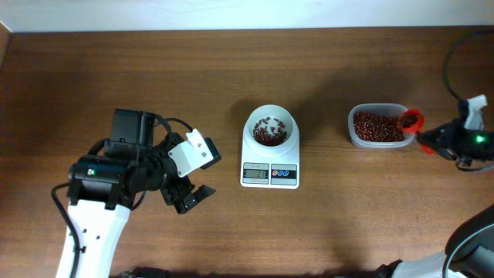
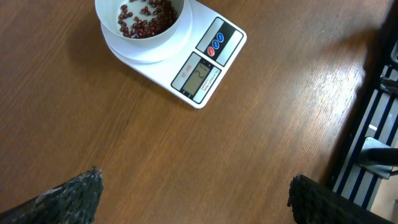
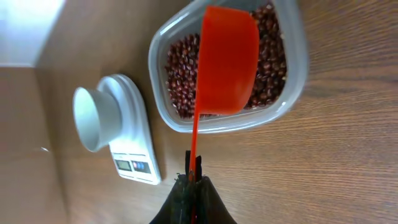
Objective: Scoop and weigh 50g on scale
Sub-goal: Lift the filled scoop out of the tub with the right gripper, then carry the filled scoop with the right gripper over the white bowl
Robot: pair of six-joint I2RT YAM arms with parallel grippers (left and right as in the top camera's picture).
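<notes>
The white scale [image 1: 269, 164] sits mid-table with a round white bowl [image 1: 269, 128] on it; dark reddish-brown beans [image 1: 268, 133] lie in the bowl. More beans [image 1: 377, 126] fill a clear tub [image 1: 378, 144] to the right. My right gripper [image 3: 194, 177] is shut on the thin handle of an orange-red scoop [image 3: 227, 59], whose cup hangs over the tub [image 3: 292, 81] above the beans [image 3: 180, 71]. Overhead, the scoop [image 1: 411, 120] is at the tub's right end. My left gripper [image 1: 191, 198] stands open over bare wood, left of the scale [image 2: 202, 56]; its fingertips [image 2: 87, 186] are far apart.
The wooden table's back edge meets a white wall. A cable [image 1: 451, 58] loops at the far right. A dark frame with blue-white stripes [image 2: 373, 130] stands at the right of the left wrist view.
</notes>
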